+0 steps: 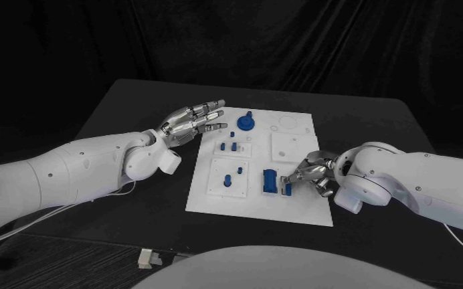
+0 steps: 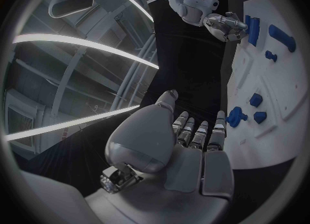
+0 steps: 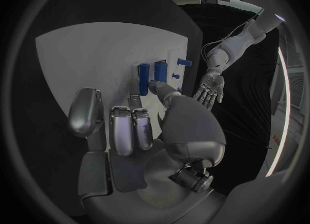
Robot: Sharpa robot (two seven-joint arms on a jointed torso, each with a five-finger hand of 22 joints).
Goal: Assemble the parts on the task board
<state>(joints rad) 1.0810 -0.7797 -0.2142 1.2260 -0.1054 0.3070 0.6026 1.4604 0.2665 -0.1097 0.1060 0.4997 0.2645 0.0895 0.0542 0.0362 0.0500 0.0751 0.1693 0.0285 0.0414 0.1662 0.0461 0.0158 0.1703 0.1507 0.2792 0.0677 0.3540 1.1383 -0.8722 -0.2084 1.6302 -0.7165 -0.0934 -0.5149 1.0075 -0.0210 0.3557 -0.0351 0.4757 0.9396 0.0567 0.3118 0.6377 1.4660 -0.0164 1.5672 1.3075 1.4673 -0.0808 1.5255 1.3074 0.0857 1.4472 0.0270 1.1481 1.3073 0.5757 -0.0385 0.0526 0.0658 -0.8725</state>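
The white task board [image 1: 304, 205] lies mid-table. On it a round blue part [image 1: 247, 124] stands at the far left corner, small blue parts [image 1: 229, 146] lie behind a peg [image 1: 227, 182], and an upright blue block stands near the front. My left hand [image 1: 193, 120] hovers flat over the board's far left edge, fingers spread, holding nothing. My right hand [image 1: 310, 174] hovers over the board's right side. Its thumb and fingers hold a smaller blue block. The left wrist view shows my left hand [image 2: 187, 146] and the round part [image 2: 235, 116].
The black table [image 1: 135, 102] extends around the board. The board's far right has a square recess [image 1: 288, 145] and a ring outline [image 1: 288, 125]. A small white object [image 1: 146, 257] lies at the table's front edge, and a cable [image 1: 58, 212] trails under my left arm.
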